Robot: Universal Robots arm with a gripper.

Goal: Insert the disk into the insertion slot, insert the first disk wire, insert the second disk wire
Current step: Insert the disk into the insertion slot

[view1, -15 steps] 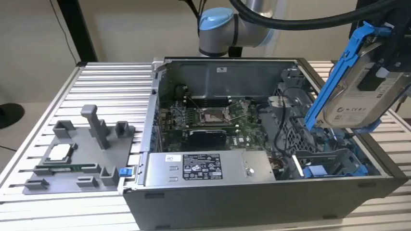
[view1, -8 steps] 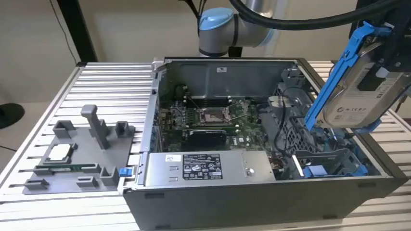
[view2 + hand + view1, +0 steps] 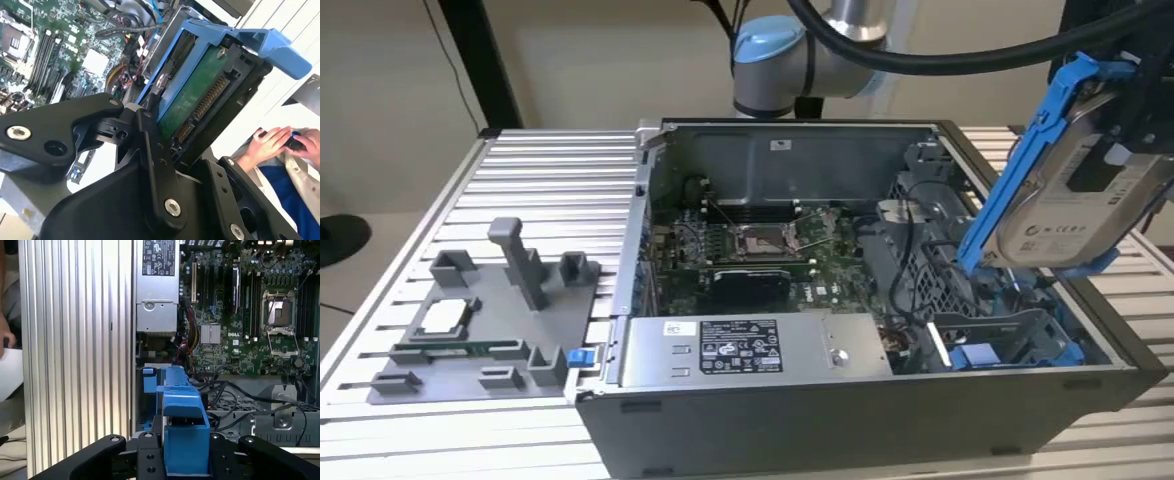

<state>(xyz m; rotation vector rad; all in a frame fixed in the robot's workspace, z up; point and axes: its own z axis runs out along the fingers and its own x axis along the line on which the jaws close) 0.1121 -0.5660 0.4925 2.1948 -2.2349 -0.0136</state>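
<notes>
My gripper (image 3: 1122, 143) is shut on the disk (image 3: 1067, 225), a silver drive with a white label in a blue carrier frame. It hangs tilted above the exterior view's right side of the open computer case. The second wrist view has the black fingers (image 3: 150, 145) clamping the carrier's sides, with the disk's green board and connector (image 3: 200, 100) facing the camera. Under the disk, at the case's near right corner, lies the insertion slot (image 3: 1001, 345), a dark metal bay with blue rails. In the first wrist view the carrier (image 3: 182, 437) hangs over that bay (image 3: 149, 381). Black cables (image 3: 907, 255) lie beside it.
A grey labelled power-supply box (image 3: 740, 345) sits along the case's front wall, with the motherboard (image 3: 761, 240) behind it. A grey fixture plate (image 3: 480, 330) with small parts lies on the ribbed aluminium table (image 3: 547, 180). A person's hands (image 3: 272, 142) rest beyond the table edge.
</notes>
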